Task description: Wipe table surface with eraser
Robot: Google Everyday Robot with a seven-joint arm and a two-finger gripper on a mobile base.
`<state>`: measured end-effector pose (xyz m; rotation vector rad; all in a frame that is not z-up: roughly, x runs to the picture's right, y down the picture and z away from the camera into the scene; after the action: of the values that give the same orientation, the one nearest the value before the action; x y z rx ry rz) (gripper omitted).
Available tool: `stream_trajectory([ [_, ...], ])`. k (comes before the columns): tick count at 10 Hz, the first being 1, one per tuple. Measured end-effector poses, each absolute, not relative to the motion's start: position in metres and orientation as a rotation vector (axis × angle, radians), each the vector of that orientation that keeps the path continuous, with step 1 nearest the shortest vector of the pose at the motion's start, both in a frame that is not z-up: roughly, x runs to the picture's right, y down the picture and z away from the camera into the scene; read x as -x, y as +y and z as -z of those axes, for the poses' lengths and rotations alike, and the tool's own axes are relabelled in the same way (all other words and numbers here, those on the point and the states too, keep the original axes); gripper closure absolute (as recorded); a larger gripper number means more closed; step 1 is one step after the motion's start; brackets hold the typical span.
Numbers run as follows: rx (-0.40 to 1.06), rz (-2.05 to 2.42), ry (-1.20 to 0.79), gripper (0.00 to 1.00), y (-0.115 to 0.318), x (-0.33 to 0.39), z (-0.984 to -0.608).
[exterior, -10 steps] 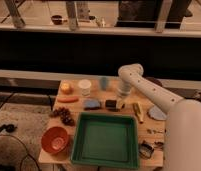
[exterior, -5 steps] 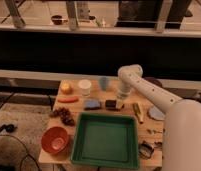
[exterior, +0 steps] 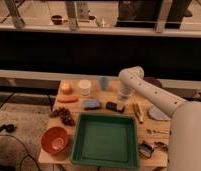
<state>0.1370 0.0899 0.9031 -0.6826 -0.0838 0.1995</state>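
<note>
**Eraser Position and Gripper Status**

Nearest the observer, the green tray (exterior: 104, 142) occupies the front centre of the table surface (exterior: 101, 95), with an orange bowl (exterior: 56, 140) alongside it. Just behind the tray's far rim lies the eraser (exterior: 115, 106): a small, dark brown-black rectangular block, flat on the light wood. A blue-grey pad (exterior: 92, 104) of similar size sits just beside it. The gripper (exterior: 125, 94) hangs close behind the eraser, at the end of the white arm. Contact and grasp state cannot be determined. A white cup (exterior: 84, 87) stands farther back.
</note>
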Motion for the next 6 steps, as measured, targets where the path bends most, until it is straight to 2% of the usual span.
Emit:
stream_trajectory([
  [3, 0.704, -0.217, -0.076, 0.98, 0.0943, -0.1429, -0.9032],
  [5, 0.716, -0.222, -0.069, 1.0, 0.0943, -0.1423, -0.9049],
  [6, 0.719, -0.219, -0.064, 0.96, 0.0911, -0.1394, -0.9039],
])
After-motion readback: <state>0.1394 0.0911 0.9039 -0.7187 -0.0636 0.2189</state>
